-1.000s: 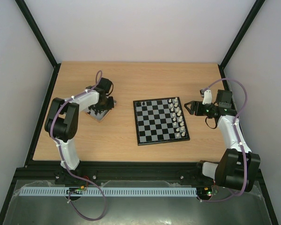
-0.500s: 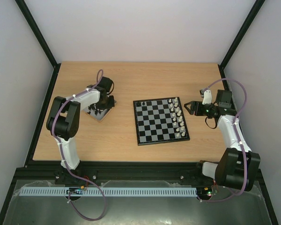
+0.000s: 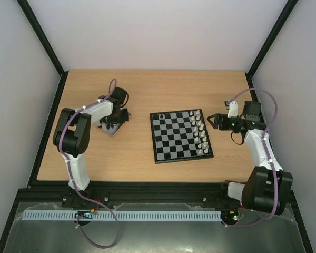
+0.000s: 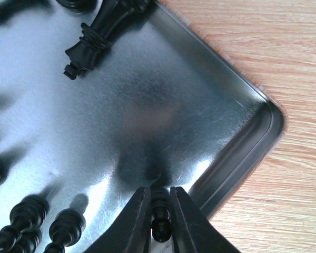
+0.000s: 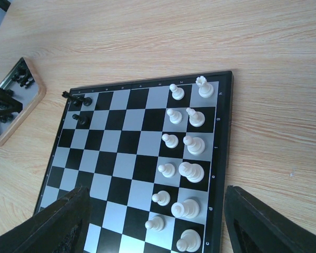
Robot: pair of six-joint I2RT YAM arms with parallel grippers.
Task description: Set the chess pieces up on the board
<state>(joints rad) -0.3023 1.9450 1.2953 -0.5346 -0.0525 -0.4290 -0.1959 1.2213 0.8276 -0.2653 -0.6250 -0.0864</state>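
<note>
My left gripper [image 4: 159, 194] is down in the metal tray [image 4: 210, 105], near its corner, shut on a small black pawn [image 4: 161, 224]. Other black chess pieces lie in the tray: a tall one on its side [image 4: 97, 34] and pawns [image 4: 26, 216] at the lower left. The board [image 3: 171, 138] lies mid-table. White pieces [image 5: 189, 171] fill its two right-hand columns. A few black pieces [image 5: 78, 98] stand at its far left corner. My right gripper [image 3: 213, 120] hovers open just past the board's right edge, holding nothing.
The tray [image 3: 111, 128] sits on the wooden table to the left of the board, under my left arm. Black frame rails run along the table's left and near edges. White walls close in the back and sides.
The left jaws have closed a little further onto the black pawn, and the left arm has shifted slightly over the tray. The right arm has not moved.
</note>
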